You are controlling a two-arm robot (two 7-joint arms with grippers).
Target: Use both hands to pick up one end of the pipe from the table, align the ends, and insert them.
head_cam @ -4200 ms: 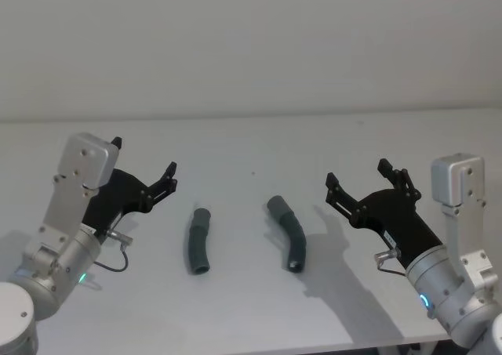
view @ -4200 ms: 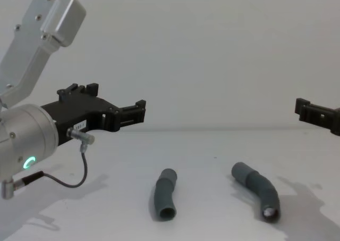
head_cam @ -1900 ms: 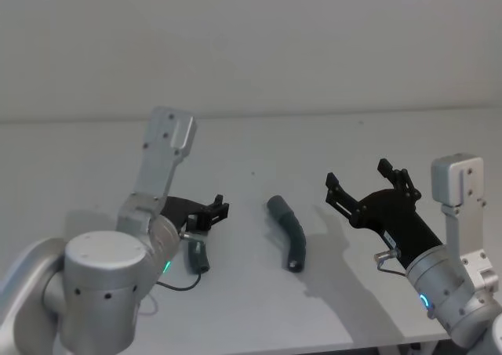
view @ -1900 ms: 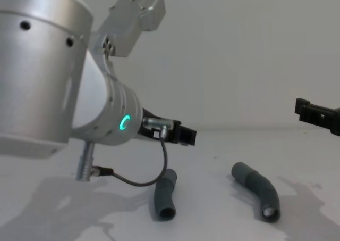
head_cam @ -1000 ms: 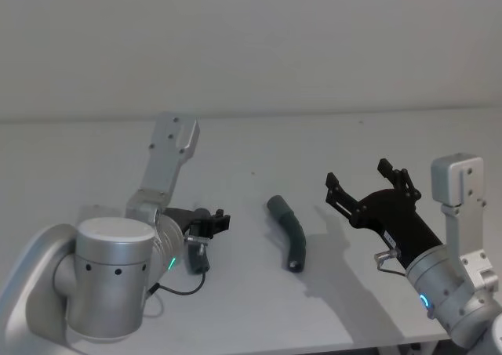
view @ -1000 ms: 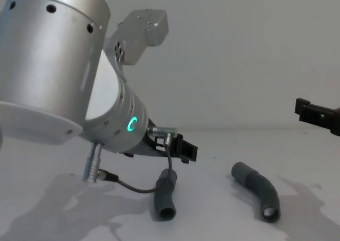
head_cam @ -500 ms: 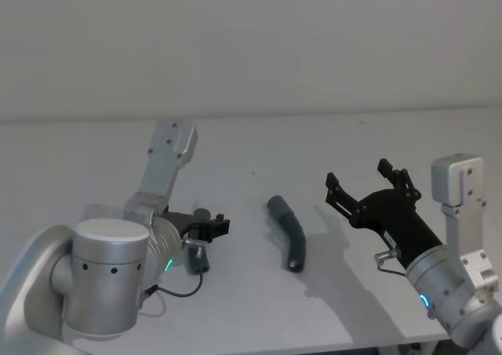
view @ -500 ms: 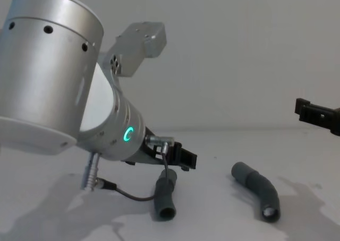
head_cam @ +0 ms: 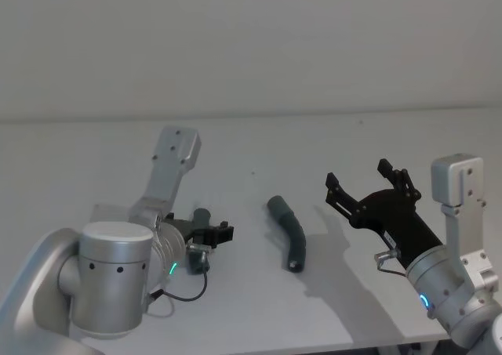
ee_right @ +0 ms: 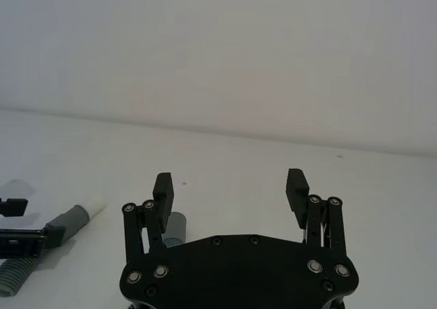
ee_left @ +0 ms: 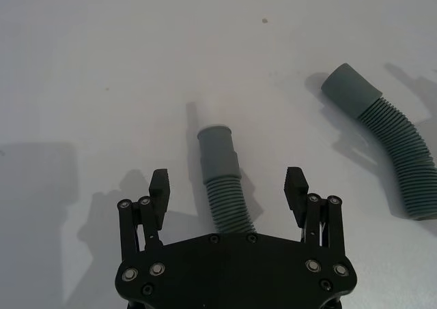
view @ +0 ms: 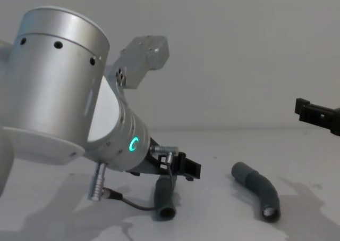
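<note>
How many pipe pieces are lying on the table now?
2. The first pipe piece lies inside the open left gripper, not yet clamped. The second pipe piece lies untouched on the table, farther to the robot's right, short of the open right gripper.

The white table (head_cam: 259,316) is plain and matte. Two dark grey ribbed hose pieces lie flat on it. The right hose piece (head_cam: 289,233) is bent, with its smooth collar at the far end. The left hose piece (ee_left: 222,179) lies to the left of it, not touching it. A small dark speck (head_cam: 252,173) sits behind the right hose piece, slightly to its left.
</note>
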